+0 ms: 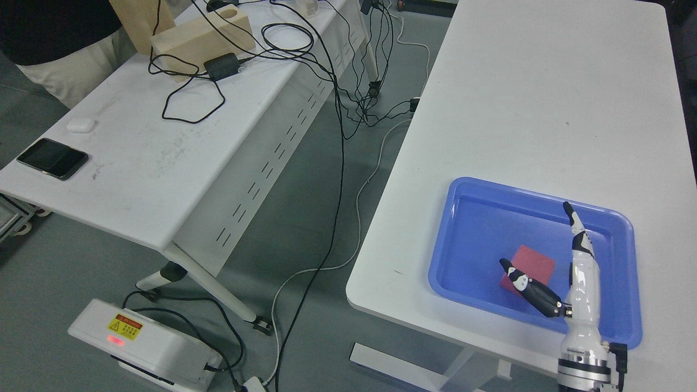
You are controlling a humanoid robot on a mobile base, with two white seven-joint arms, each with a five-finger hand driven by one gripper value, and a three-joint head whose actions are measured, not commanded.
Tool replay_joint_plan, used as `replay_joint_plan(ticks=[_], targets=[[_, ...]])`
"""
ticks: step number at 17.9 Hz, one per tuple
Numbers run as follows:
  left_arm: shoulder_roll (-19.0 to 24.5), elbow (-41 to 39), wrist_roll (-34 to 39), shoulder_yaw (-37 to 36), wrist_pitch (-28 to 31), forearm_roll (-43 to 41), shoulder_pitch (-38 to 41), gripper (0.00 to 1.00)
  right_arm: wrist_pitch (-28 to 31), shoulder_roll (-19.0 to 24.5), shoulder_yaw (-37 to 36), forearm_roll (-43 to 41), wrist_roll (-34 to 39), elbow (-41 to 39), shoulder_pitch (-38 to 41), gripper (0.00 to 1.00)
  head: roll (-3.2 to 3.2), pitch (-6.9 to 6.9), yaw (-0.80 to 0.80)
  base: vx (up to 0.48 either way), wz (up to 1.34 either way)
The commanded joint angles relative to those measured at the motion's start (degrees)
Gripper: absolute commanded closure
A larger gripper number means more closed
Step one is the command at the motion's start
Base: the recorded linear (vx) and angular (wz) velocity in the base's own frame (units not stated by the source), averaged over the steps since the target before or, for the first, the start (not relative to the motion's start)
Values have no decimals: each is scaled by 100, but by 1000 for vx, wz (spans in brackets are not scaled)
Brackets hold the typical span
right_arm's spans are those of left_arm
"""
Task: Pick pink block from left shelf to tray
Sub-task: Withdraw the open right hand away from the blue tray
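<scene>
right hand [566, 283] fingers spread, holding nothing | pink block [531, 265] lies in blue tray [468, 190], thumb beside it | risk: when you lift, thumb may drag block

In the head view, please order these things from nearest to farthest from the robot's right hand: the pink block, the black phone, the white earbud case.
From the right hand:
1. Pink block, beside the thumb, inside the blue tray.
2. Black phone, far left, on the other table's near edge.
3. White earbud case, just beyond the phone.
</scene>
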Motion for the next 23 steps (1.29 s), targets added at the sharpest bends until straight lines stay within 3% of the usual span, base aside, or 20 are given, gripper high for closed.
replay_joint_plan(ticks=[1,6,11,14,16,19,23], targets=[[100,-100,-1,0,-1,44,1,0,-65,-81,-169,-1116,7,0,0,0,0,0,0,-51,-45],[100,-100,-1,0,-1,44,1,0,75,-76,-222,-1195,16,0,18,0,0,0,0,-115,-78],[100,-100,-1,0,-1,44,1,0,93,-76,-239,-2284,16,9,18,0,0,0,0,-153,-90],[100,-100,-1,0,-1,44,1,0,241,-76,-187,-2487,59,9,18,0,0,0,0,-150,-353],[100,-100,-1,0,-1,44,1,0,698,-81,-178,-2487,496,9,36,0,0,0,0,-156,-454],[100,-100,-1,0,-1,44,-7,0,866,-107,-178,-2487,1297,9,62,0,0,0,0,-186,-72],[100,-100,-1,0,-1,44,1,0,858,-90,-222,-2487,1492,9,62,0,0,0,0,-209,101]])
